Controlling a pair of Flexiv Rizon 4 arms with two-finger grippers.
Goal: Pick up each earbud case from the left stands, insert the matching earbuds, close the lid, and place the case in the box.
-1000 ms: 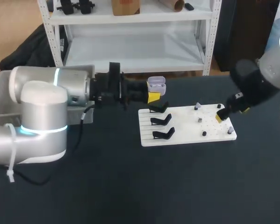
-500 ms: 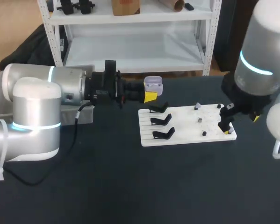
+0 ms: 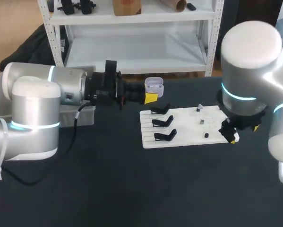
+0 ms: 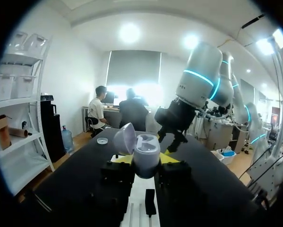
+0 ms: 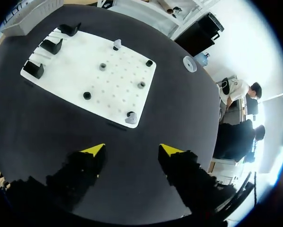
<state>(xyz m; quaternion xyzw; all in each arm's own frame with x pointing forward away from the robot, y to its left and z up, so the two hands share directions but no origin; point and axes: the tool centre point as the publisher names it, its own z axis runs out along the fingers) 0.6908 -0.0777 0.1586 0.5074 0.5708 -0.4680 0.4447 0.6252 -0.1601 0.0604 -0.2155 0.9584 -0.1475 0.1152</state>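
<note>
My left gripper (image 3: 152, 98) is shut on a pale earbud case (image 3: 154, 86) and holds it in the air just behind the white board (image 3: 184, 132). In the left wrist view the case (image 4: 146, 155) sits upright between the fingers with its lid (image 4: 124, 138) swung open. My right gripper (image 3: 228, 132) hangs over the board's near right corner. Seen from the right wrist, this gripper (image 5: 132, 150) is open and empty, with a pale earbud (image 5: 130, 118) just ahead of it on the board (image 5: 75, 71). One more earbud stands on a peg. All three black stands (image 3: 162, 121) are bare.
A grey box (image 3: 82, 116) sits at the table's left, partly hidden behind my left arm. A small white disc (image 5: 190, 64) lies on the dark table beyond the board's far right corner.
My right arm has swung in over the board's right end and its gripper has come toward the near corner, its fingers narrowing somewhat. The left gripper has drawn the case slightly left.
</note>
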